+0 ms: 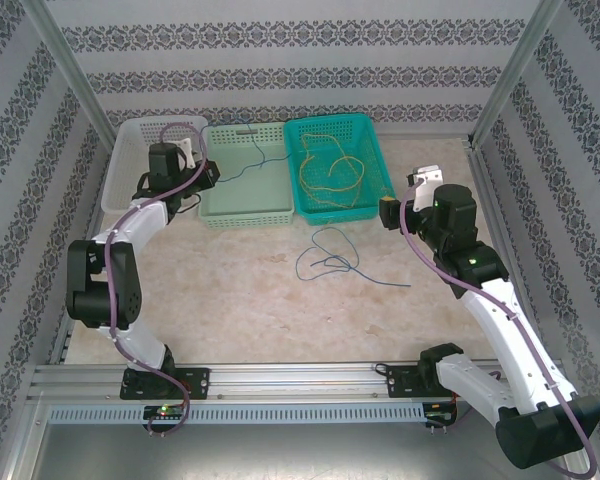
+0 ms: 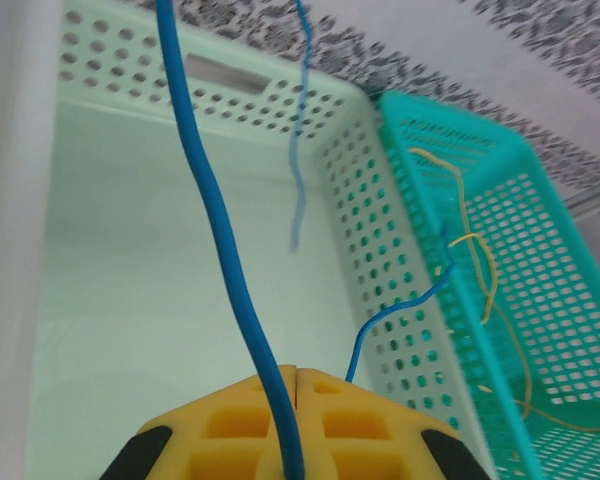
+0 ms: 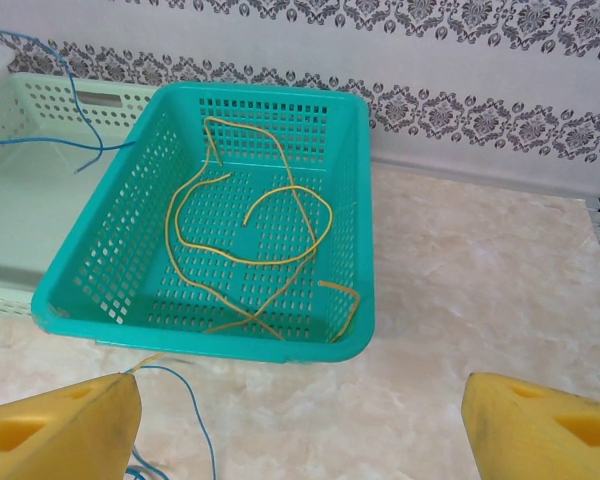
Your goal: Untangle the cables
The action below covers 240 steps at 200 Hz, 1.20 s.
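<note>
My left gripper (image 1: 211, 176) hangs over the middle of the left side of the pale green basket (image 1: 242, 205). In the left wrist view its yellow jaws (image 2: 298, 378) are pressed together, and a blue cable (image 2: 212, 200) runs up from them across the basket (image 2: 130, 300). A yellow cable (image 1: 330, 168) lies looped inside the teal basket (image 1: 305, 205), also seen as loops (image 3: 250, 255) from the right wrist. Another blue cable (image 1: 327, 257) lies looped on the table. My right gripper (image 1: 420, 183) is beside the teal basket's right side, open (image 3: 300, 440) and holding nothing. The green cable is out of view.
A white basket (image 1: 120, 175) stands left of the pale green one. The three baskets line the back wall. Patterned walls and metal posts close in the table. The tabletop (image 3: 480, 280) right of the teal basket (image 3: 100, 290) is bare marble.
</note>
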Tool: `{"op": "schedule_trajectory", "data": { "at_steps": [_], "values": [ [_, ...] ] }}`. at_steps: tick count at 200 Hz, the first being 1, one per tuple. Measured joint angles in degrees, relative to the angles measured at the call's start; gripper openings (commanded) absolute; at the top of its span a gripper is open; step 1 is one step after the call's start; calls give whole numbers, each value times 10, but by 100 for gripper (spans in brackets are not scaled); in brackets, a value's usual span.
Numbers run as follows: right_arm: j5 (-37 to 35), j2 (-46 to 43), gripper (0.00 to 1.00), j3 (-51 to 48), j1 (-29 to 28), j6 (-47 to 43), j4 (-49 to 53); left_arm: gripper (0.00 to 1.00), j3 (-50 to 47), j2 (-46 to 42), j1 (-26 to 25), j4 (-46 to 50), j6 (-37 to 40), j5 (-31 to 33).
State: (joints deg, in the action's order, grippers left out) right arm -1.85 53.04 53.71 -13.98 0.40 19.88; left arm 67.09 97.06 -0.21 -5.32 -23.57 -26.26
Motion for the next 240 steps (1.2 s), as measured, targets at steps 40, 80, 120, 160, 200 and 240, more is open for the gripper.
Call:
{"op": "schedule_trajectory", "data": {
  "at_steps": [40,80,120,160,200,240],
  "values": [
    [0,2,84,0,0,8,0,3,0,0,-8,13,14,45],
    [0,5,84,0,0,10,1,4,-5,-7,-9,20,34,86],
    [-2,5,84,0,4,10,0,4,-6,-11,-8,31,44,86],
    [-3,5,83,0,4,10,1,5,-6,-7,-11,33,46,77],
    [-2,11,83,0,7,25,2,9,3,38,-49,46,52,65],
    [-2,26,82,0,7,40,11,47,14,74,-66,70,54,73]
  ]
}}
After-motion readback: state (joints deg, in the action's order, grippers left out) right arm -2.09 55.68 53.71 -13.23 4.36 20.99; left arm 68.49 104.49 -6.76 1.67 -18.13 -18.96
